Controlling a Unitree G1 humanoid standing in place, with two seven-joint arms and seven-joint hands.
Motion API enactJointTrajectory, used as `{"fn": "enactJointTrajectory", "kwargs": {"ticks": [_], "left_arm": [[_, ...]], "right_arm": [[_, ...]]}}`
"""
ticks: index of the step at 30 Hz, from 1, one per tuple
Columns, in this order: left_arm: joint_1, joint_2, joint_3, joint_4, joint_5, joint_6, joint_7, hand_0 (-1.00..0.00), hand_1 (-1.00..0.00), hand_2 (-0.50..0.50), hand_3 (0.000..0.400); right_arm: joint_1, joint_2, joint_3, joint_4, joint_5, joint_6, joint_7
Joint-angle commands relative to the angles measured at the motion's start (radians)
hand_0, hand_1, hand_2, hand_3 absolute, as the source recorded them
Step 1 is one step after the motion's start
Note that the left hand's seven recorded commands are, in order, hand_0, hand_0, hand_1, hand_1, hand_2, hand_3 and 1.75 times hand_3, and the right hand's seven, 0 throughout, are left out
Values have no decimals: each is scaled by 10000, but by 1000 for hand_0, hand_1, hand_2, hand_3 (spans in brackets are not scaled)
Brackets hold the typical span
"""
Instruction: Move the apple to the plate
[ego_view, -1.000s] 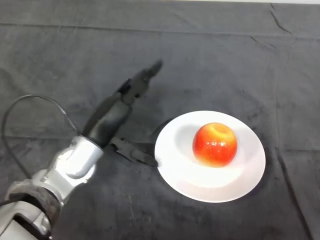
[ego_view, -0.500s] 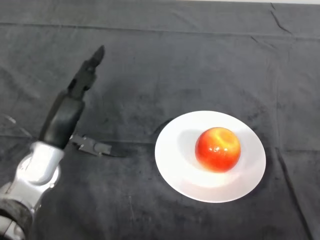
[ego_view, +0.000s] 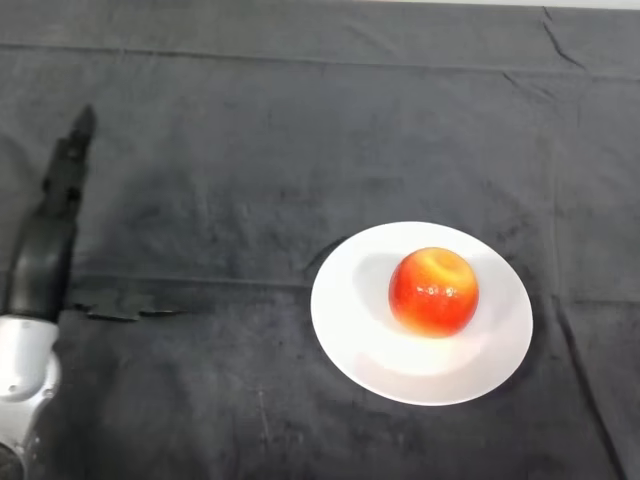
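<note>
Already resting on the white plate (ego_view: 372, 352): red apple (ego_view: 433, 291), well apart from the robot hand (ego_view: 45, 250) at far left, fingers straight, thumb spread, holding nothing.

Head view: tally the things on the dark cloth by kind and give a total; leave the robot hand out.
apple: 1
plate: 1
Total: 2
</note>
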Motion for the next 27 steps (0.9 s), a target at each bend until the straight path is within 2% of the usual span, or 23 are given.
{"fn": "enactJointTrajectory", "kwargs": {"ticks": [1, 17, 27], "left_arm": [[369, 591, 330, 193, -268, 173, -158, 0, 0, 0, 0], [885, 1002, 2380, 8, -1839, 721, -870, 0, 0, 0, 0], [1061, 1077, 3299, -25, -2400, 1164, -1118, 0, 0, 0, 0]], "right_arm": [[211, -212, -144, 38, 86, -48, 39], [216, -206, -141, 23, 83, -47, 33], [218, -204, -140, 16, 83, -45, 30]]}}
